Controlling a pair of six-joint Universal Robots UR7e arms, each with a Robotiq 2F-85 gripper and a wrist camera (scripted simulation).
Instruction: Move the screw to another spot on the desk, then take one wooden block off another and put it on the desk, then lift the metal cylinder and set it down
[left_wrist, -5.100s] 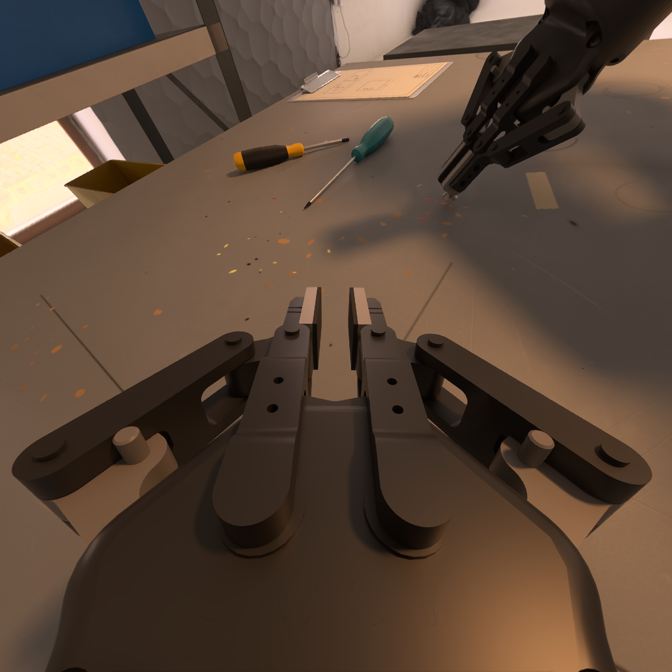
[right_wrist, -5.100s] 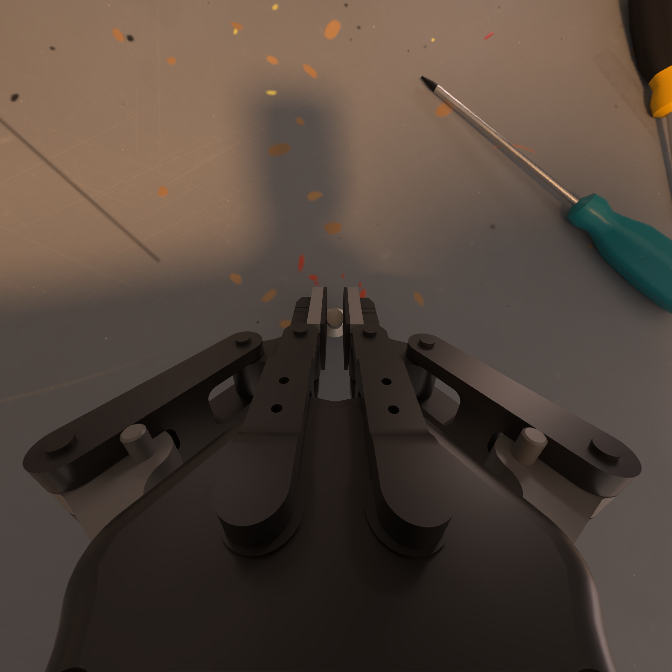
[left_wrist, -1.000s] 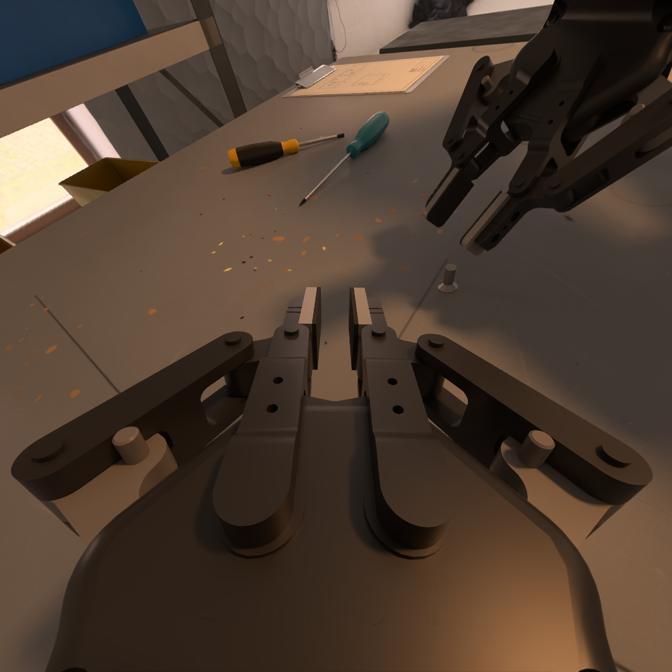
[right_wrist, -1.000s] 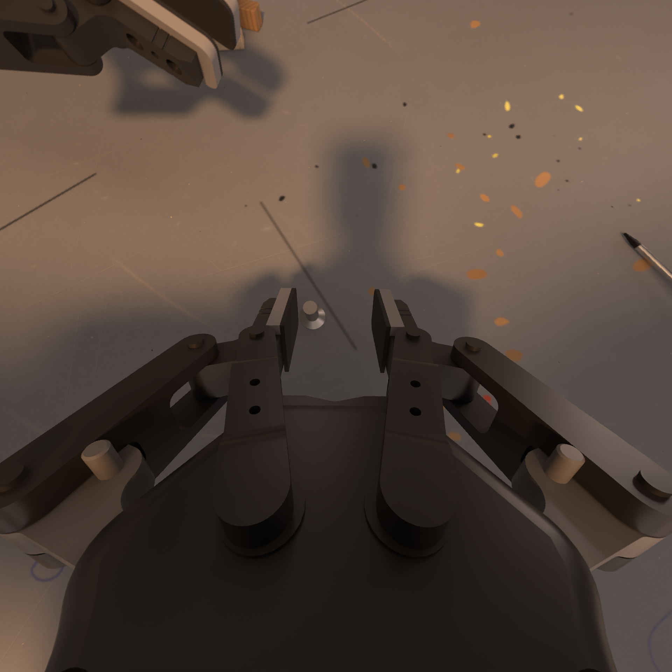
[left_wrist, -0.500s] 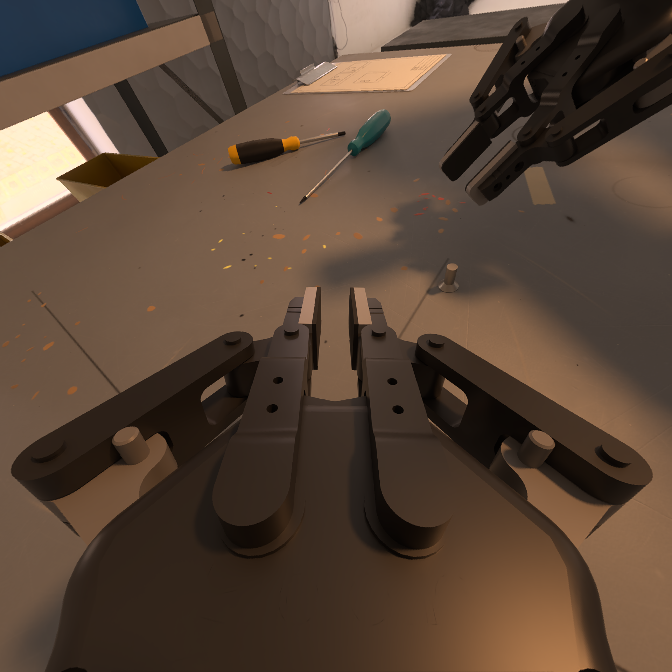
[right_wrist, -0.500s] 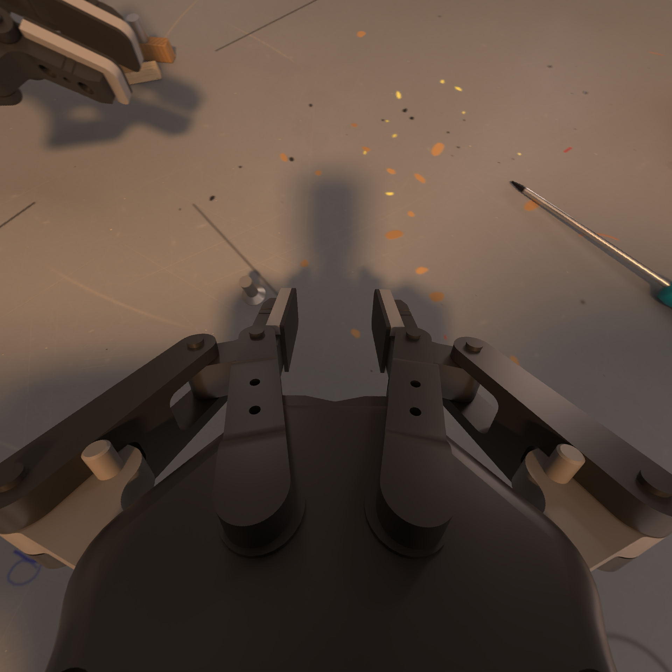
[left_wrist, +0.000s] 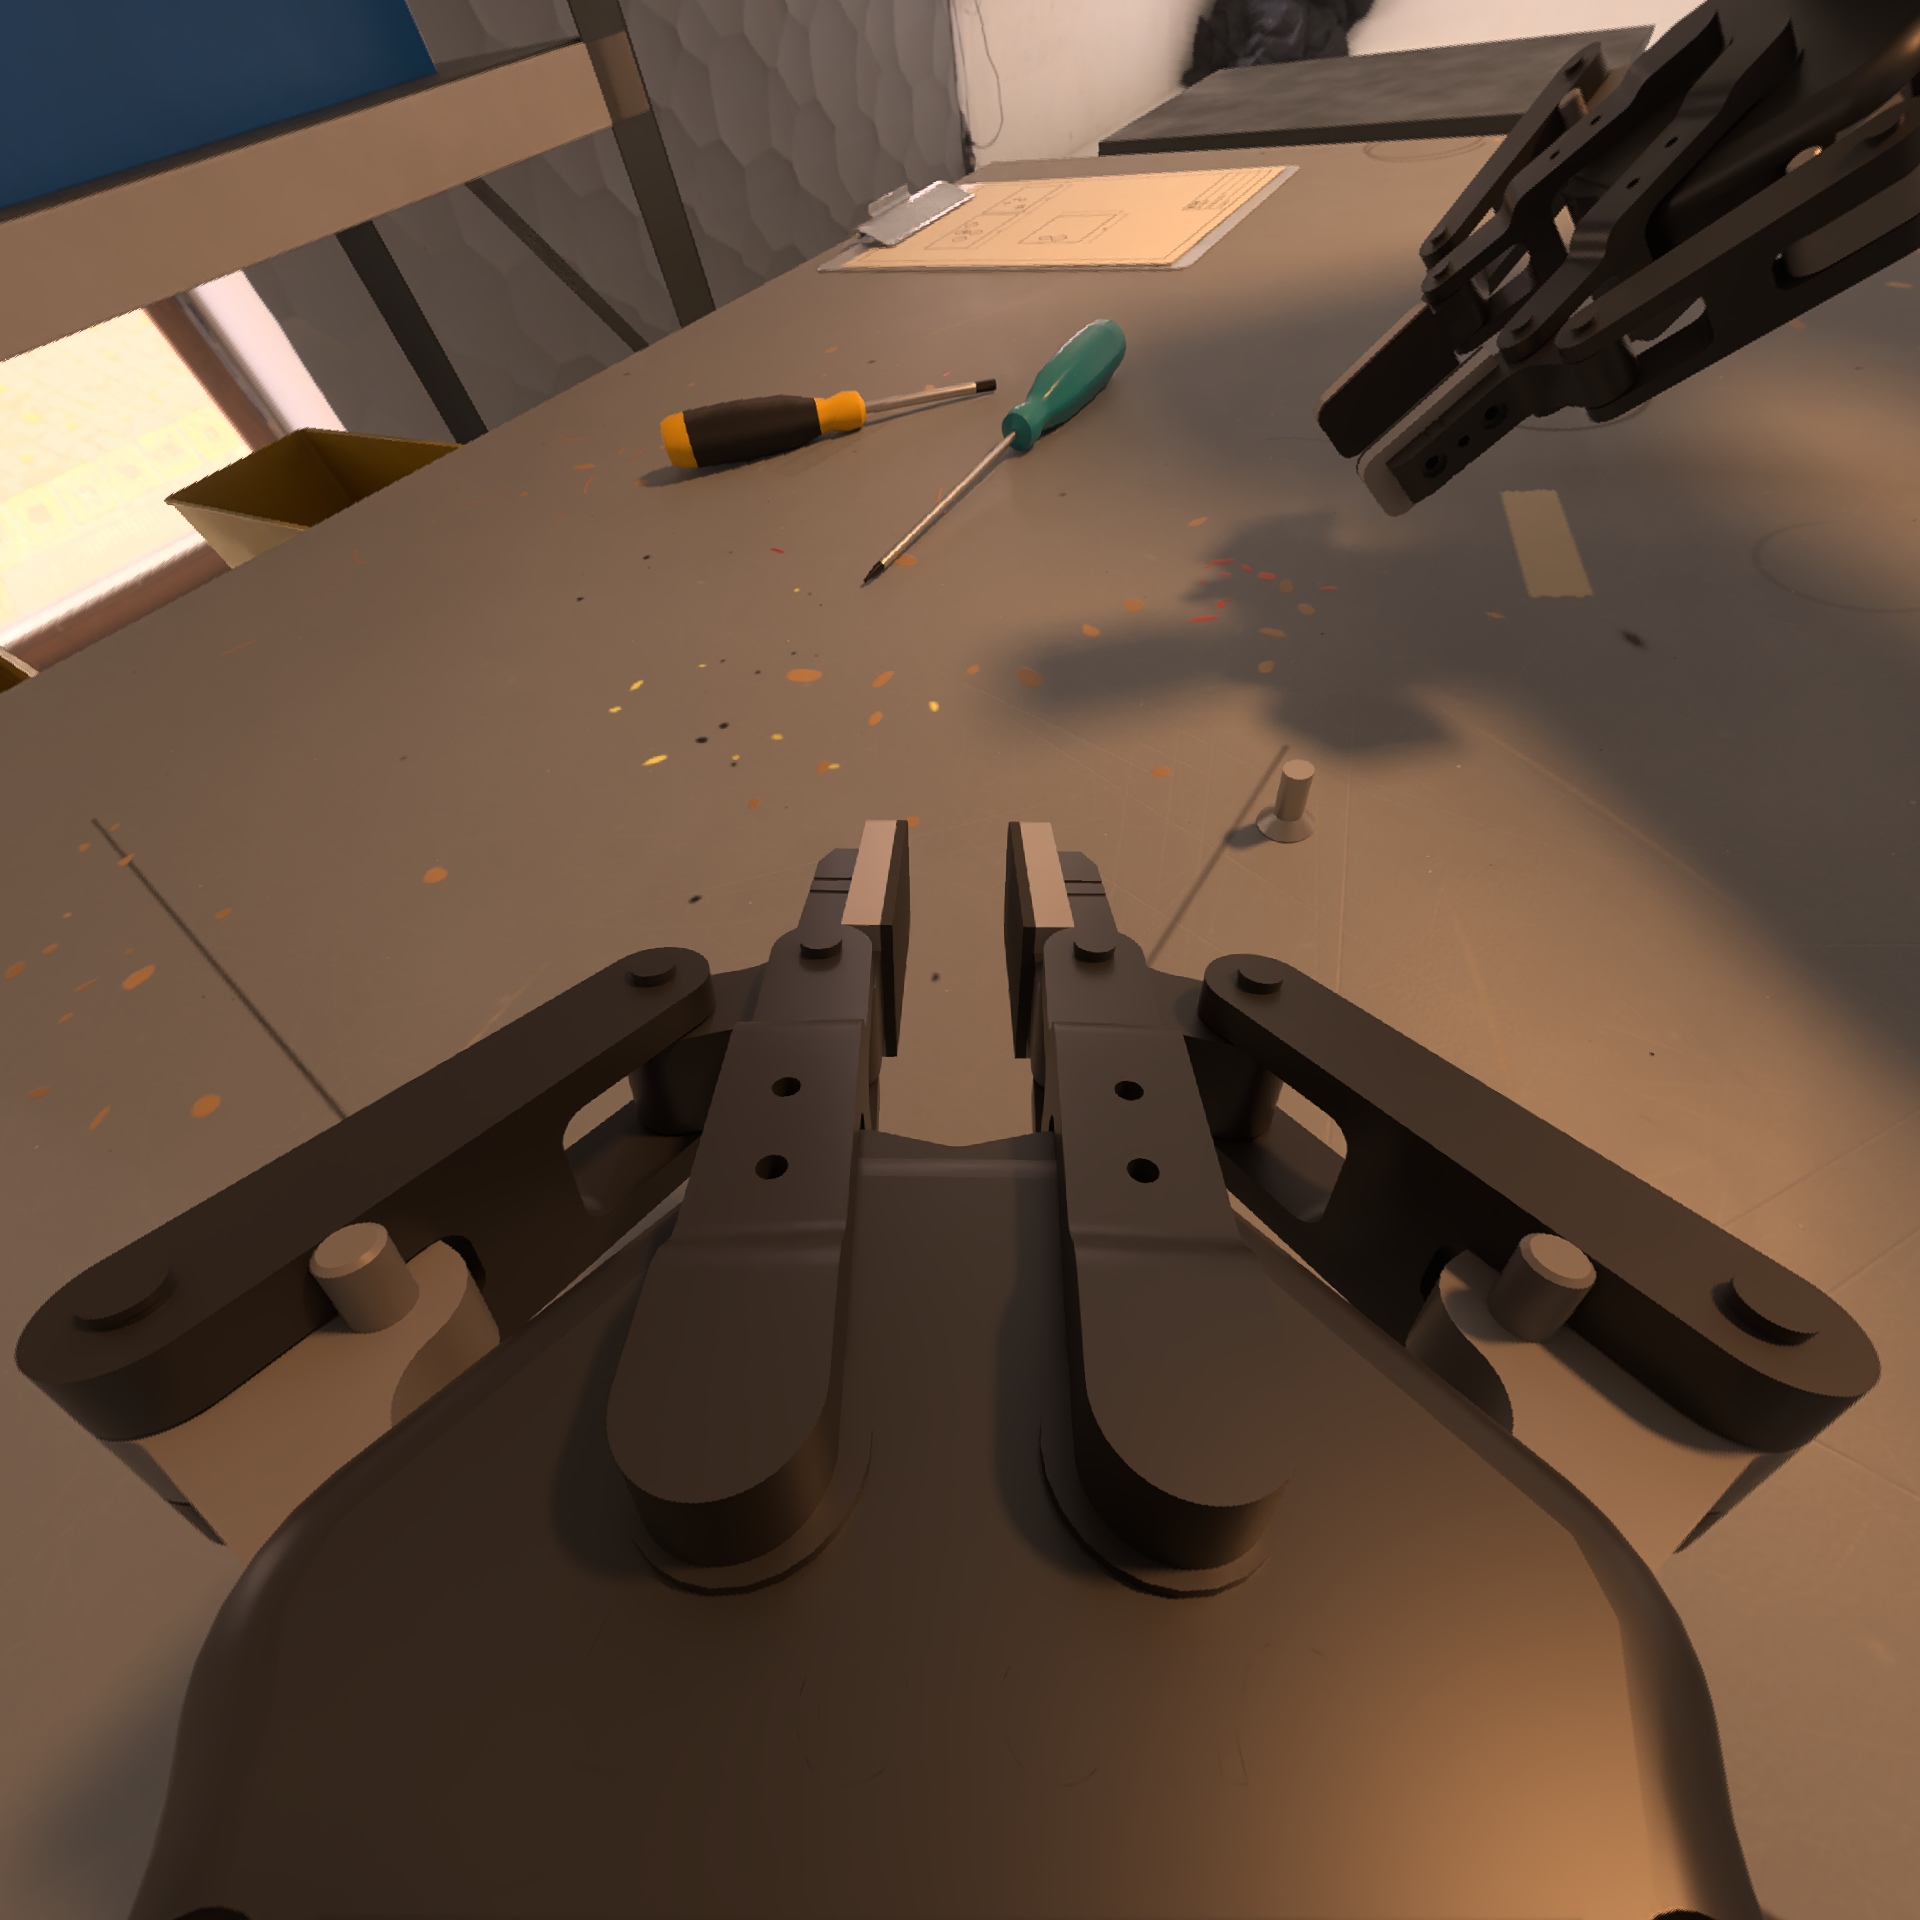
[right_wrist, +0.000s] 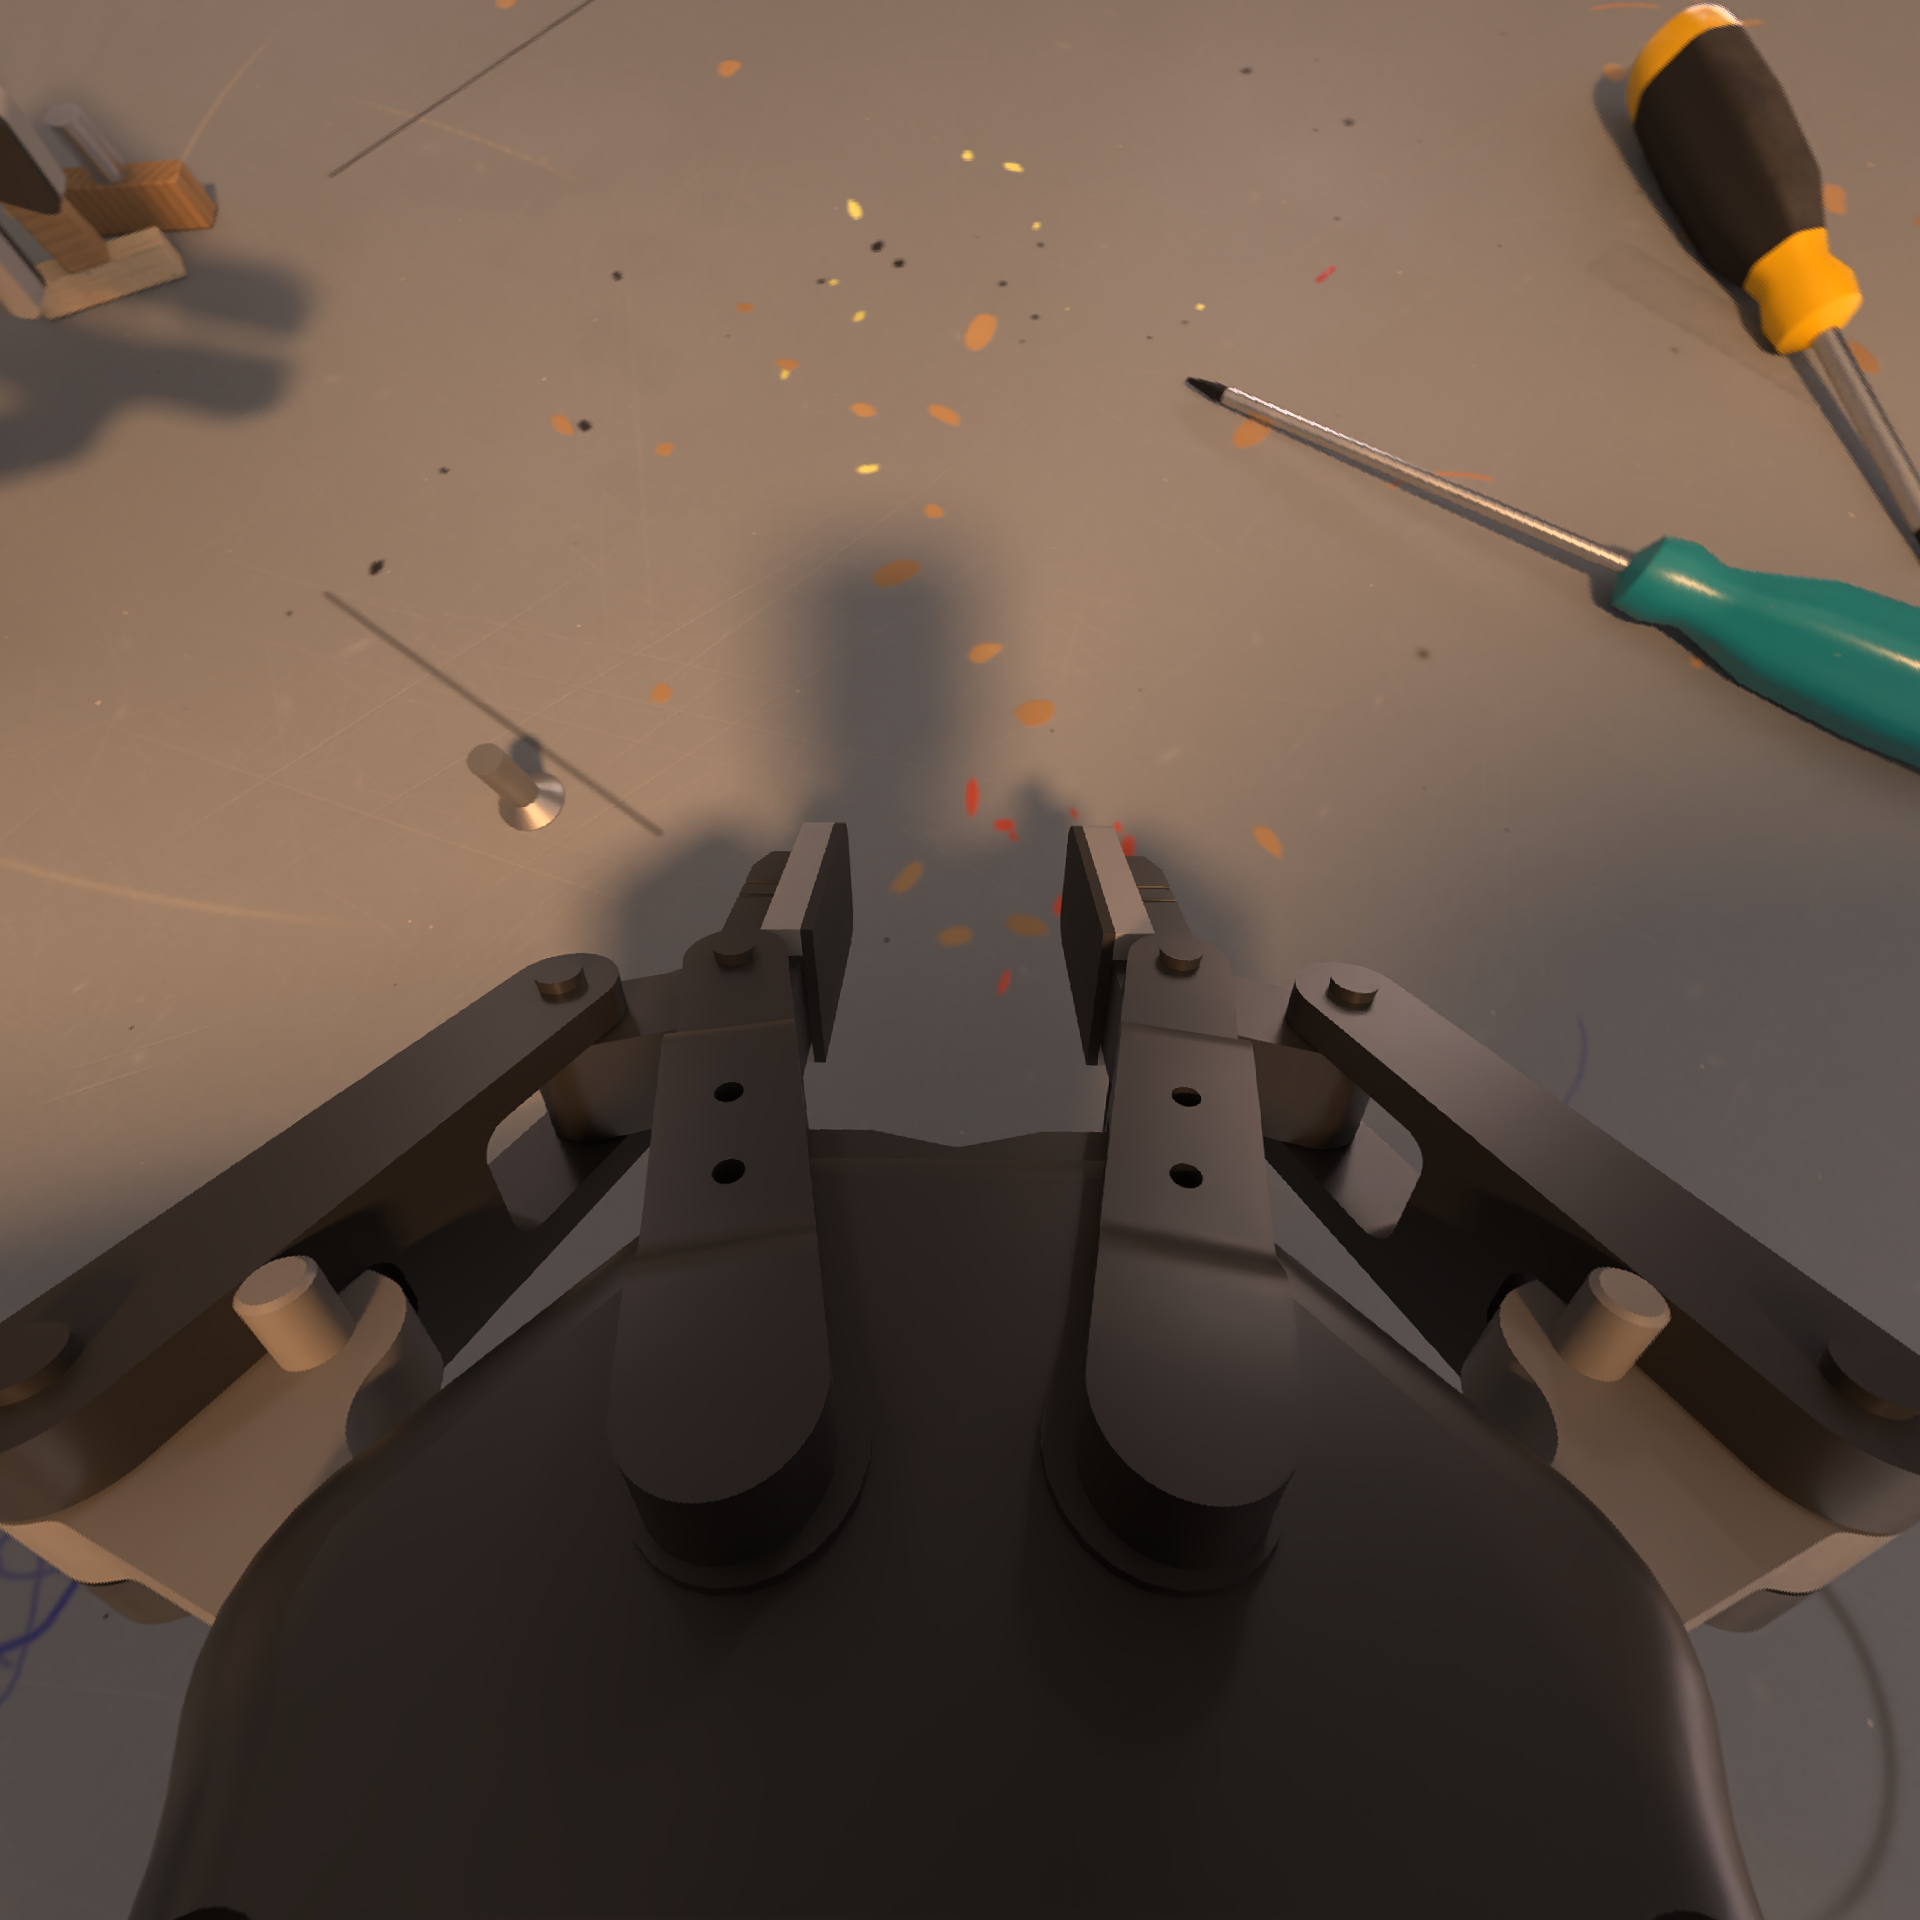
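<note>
Lifting clear, our right gripper now hangs spread and empty; the screw stands released on the desk; left gripper narrowly parted, empty; blocks come next.

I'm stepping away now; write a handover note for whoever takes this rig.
Right gripper: open, empty, above the desk.
Left gripper: narrow gap, holds nothing.
Screw: stands head-down on the desk, left of the right gripper, clear of it.
Wooden blocks: still stacked at the far left in the right wrist view; a grey cylinder shows behind them.
Done: the screw appears placed.
Left: unstack one block, then lift and set down the cylinder.
</note>
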